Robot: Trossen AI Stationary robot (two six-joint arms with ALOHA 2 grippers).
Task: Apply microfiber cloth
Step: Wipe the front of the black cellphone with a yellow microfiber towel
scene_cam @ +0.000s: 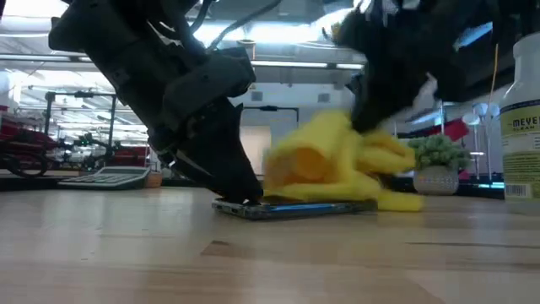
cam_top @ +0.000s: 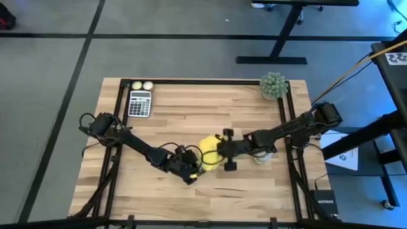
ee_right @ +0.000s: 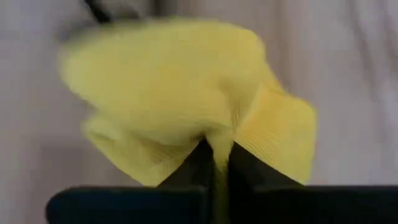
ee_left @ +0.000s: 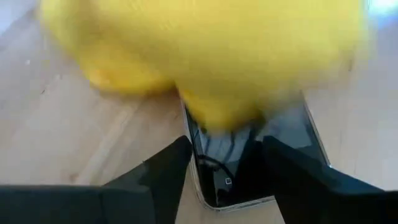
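**Two grippers meeting at a smartphone and cloth near the table's middle**

High view, from left to right. A calculator [cam_top: 140, 104] lies toward ten o'clock of the wooden table [cam_top: 191, 197], with two pale balls [cam_top: 142, 85] just beyond it at the far edge. The left arm reaches from the nine o'clock side to the middle, where the left gripper [cam_top: 190, 173] is down at the table top. In the left wrist view its two fingers [ee_left: 168, 171] rest on the near end of a black smartphone [ee_left: 245, 168], one at a long edge, the other over the screen; the low view shows the phone lying flat on the wood with this gripper at its end. The microfiber cloth [cam_top: 208, 154], bright yellow and bunched, sits on the smartphone just at three o'clock of the left gripper, covering most of the screen. The right gripper [cam_top: 219, 151] comes in from the three o'clock side; the right wrist view shows its fingers [ee_right: 202, 165] clenched on a fold of the cloth. A pale bottle [cam_top: 262, 154] stands under the right arm. A small green potted plant [cam_top: 273, 85] stands at the one o'clock corner.
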